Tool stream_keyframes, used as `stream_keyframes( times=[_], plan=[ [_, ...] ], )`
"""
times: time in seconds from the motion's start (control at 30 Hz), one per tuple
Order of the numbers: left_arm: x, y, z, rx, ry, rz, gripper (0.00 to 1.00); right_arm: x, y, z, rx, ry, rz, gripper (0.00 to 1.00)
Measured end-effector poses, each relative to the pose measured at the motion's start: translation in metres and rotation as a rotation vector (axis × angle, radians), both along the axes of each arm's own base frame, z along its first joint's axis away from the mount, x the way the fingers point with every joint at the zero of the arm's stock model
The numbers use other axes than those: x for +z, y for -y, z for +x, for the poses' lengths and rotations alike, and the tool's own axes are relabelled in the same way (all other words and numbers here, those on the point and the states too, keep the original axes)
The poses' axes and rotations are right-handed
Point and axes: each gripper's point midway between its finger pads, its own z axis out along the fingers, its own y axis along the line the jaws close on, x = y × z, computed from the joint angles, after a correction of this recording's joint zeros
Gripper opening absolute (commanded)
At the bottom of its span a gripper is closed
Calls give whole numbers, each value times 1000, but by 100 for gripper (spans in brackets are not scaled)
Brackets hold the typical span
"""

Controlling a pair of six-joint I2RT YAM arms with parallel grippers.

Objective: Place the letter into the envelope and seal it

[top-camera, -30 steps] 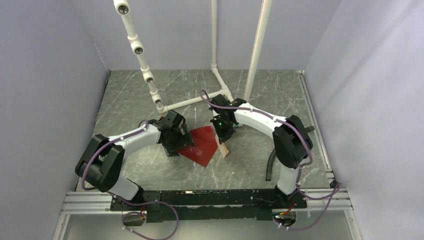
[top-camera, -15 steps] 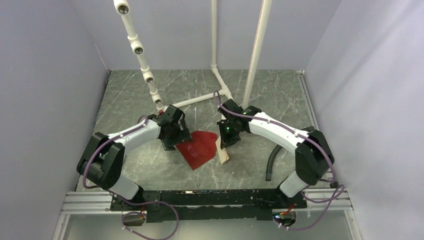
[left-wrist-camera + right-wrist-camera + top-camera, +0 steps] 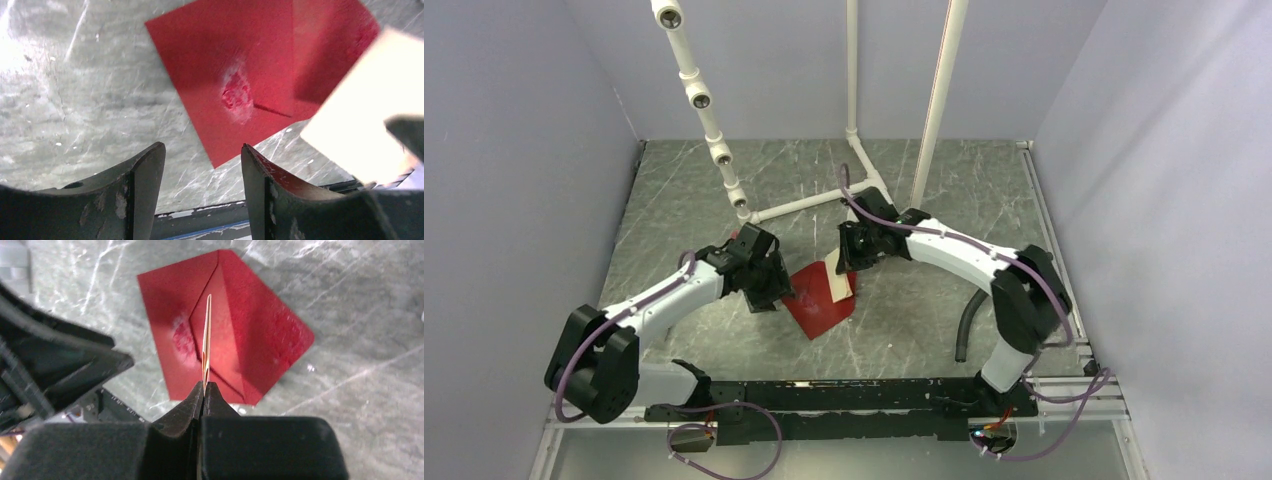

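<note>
The dark red envelope [image 3: 822, 302] lies flat on the grey table, flap open; it also shows in the left wrist view [image 3: 240, 85] and the right wrist view [image 3: 235, 330]. My right gripper [image 3: 204, 385] is shut on the pale peach letter [image 3: 206, 340], seen edge-on there and held in the air above the envelope. The letter also shows in the top view [image 3: 841, 278] and at the right of the left wrist view [image 3: 365, 120]. My left gripper [image 3: 202, 150] is open and empty, just left of the envelope's left corner, not touching it.
A white pipe frame [image 3: 804, 205] stands behind the arms on the table. A grey hose [image 3: 969, 325] lies at the right by the right arm's base. Walls close in the left, right and back.
My right gripper has carried the letter left and back, from beside the envelope's right edge to above it. My left gripper has drawn slightly back from the envelope.
</note>
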Motion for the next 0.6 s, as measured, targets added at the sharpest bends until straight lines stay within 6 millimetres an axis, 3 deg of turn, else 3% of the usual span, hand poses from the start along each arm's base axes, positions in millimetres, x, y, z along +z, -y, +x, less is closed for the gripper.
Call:
stream_keyframes(
  times=[0.17,0.33,0.6],
  plan=[
    [-11,-7,-20,-6,-54,7,64,-37,-5,12,18,-9,-53,0],
    [-13,-9,-23,-7,-67,14,65,-50,-3,17,35,23,-77,0],
    [-29,-7,-28,43,-141,14,64,-76,9,2,95,27,-92,0]
  ],
)
